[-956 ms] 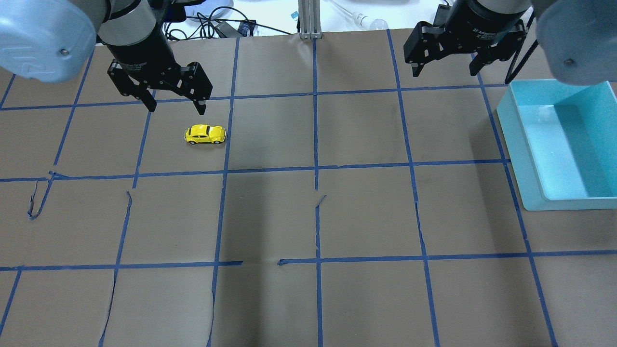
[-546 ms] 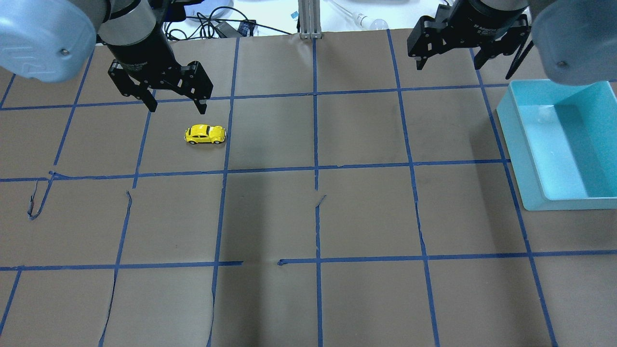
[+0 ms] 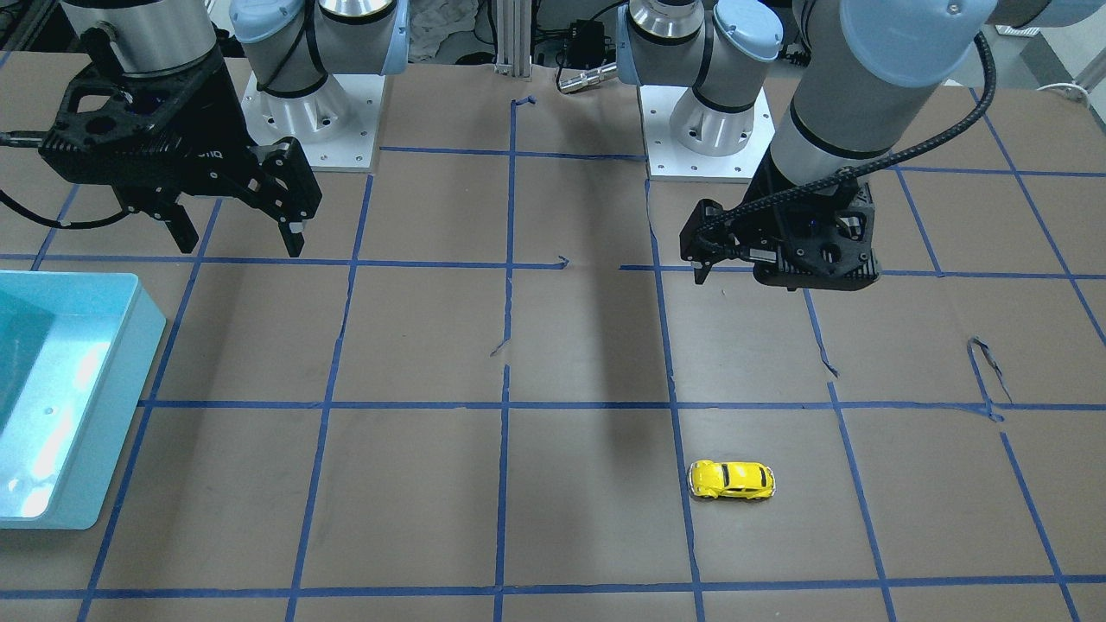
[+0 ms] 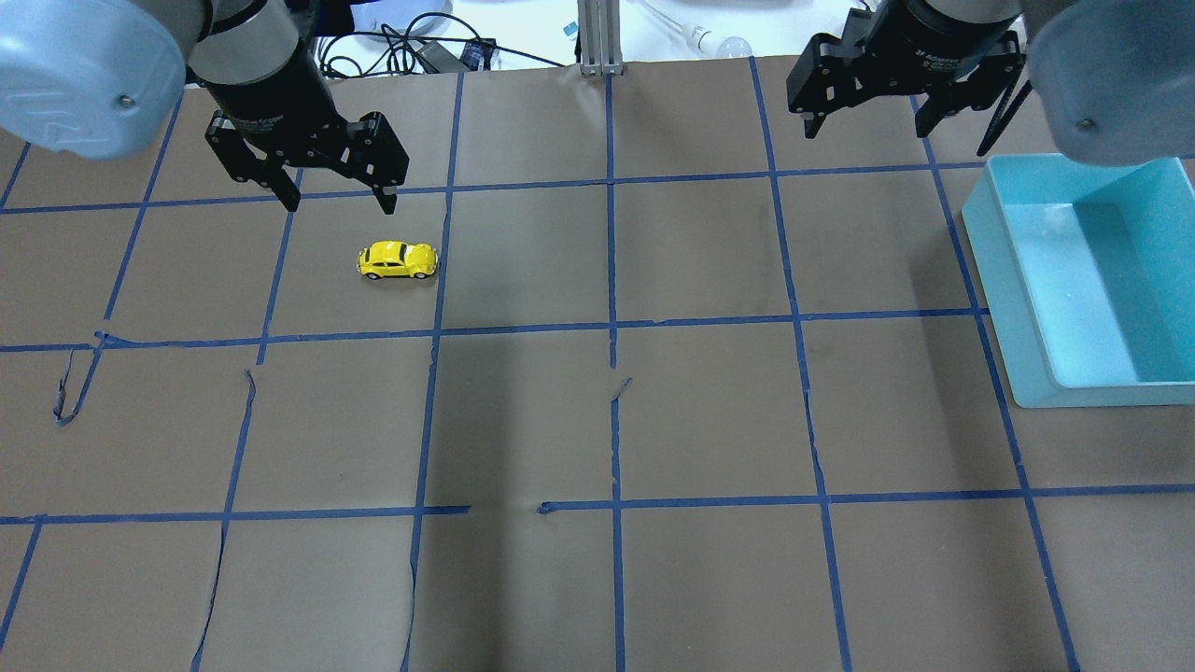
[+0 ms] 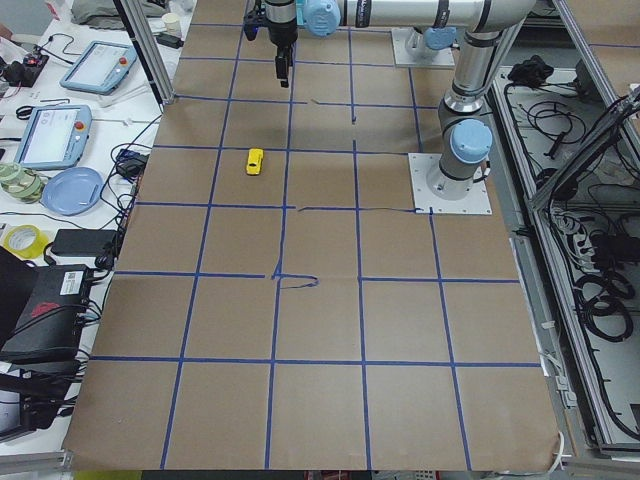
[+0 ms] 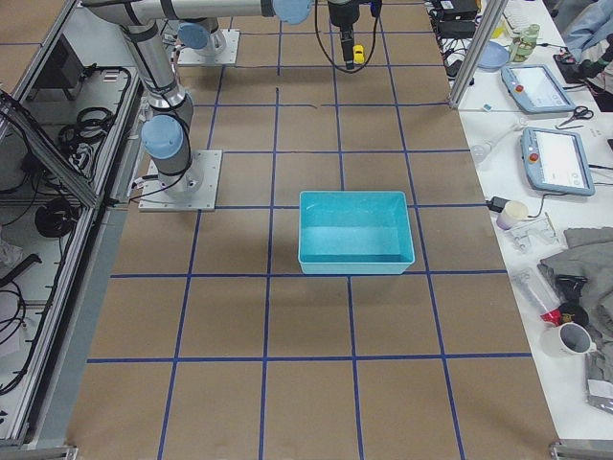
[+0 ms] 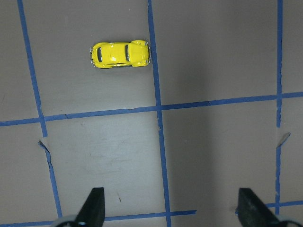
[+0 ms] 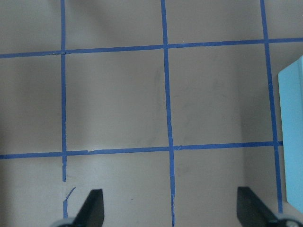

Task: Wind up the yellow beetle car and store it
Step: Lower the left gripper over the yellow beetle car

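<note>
The yellow beetle car (image 4: 398, 260) stands on its wheels on the brown paper, side-on, in the left half of the table. It also shows in the front view (image 3: 731, 480) and the left wrist view (image 7: 120, 54). My left gripper (image 4: 338, 205) is open and empty. It hovers just beyond the car, slightly to its left, without touching it. My right gripper (image 4: 866, 131) is open and empty, high near the table's far edge, left of the teal bin (image 4: 1004, 308). The right wrist view shows only paper and the bin's edge (image 8: 291, 142).
The teal bin (image 3: 147, 345) holds nothing I can see. The paper is taped in a blue grid with a few torn, lifted strips (image 4: 65, 397). A metal post (image 4: 597, 37), cables and a light bulb (image 4: 733, 44) lie past the far edge.
My right gripper has barely moved. My left gripper has barely moved. The car has not moved.
</note>
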Robot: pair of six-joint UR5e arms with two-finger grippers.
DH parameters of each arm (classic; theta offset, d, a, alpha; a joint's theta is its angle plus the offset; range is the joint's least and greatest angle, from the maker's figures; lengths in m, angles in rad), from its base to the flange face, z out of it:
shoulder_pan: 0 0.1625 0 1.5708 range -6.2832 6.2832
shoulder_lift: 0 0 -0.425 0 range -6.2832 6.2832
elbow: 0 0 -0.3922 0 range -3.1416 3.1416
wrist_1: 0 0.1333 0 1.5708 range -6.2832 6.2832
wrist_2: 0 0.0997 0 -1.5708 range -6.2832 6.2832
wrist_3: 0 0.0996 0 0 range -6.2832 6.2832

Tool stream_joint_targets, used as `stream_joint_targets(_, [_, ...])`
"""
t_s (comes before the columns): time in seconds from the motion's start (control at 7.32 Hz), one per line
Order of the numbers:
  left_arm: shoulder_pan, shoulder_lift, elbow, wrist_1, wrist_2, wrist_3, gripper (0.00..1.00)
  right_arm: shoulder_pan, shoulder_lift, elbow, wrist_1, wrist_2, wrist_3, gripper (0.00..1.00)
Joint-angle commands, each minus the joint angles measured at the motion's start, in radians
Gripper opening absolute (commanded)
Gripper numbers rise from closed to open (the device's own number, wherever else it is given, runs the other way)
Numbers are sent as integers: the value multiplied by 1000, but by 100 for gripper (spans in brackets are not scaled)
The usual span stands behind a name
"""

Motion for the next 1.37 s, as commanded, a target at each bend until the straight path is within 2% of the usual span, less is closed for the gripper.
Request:
stream_joint_targets(0.0, [3, -5, -3, 3, -3, -103, 100, 0, 0, 0, 2, 1, 0, 100])
stream_joint_targets(0.14, [4, -9, -14, 6, -7, -178, 100, 0, 0, 0, 2, 1, 0, 100])
stream_joint_targets(0.27, [5, -14, -20, 73, 3, -244, 100, 0, 0, 0, 2, 1, 0, 100])
stream_joint_targets(0.41, [6, -26, -37, 88, 0, -337, 100, 0, -1, 0, 2, -5, 0, 100])
stream_joint_targets(0.68, [9, -58, -48, 93, 0, -651, 100, 1, -2, 0, 2, -2, 0, 100])
stream_joint_targets(0.96, [11, -121, -49, 253, 3, -862, 100, 0, -3, 0, 2, 0, 0, 100])
stream_joint_targets(1.23, [38, -193, -49, 360, 4, -925, 100, 0, -3, 0, 4, 0, 0, 100])
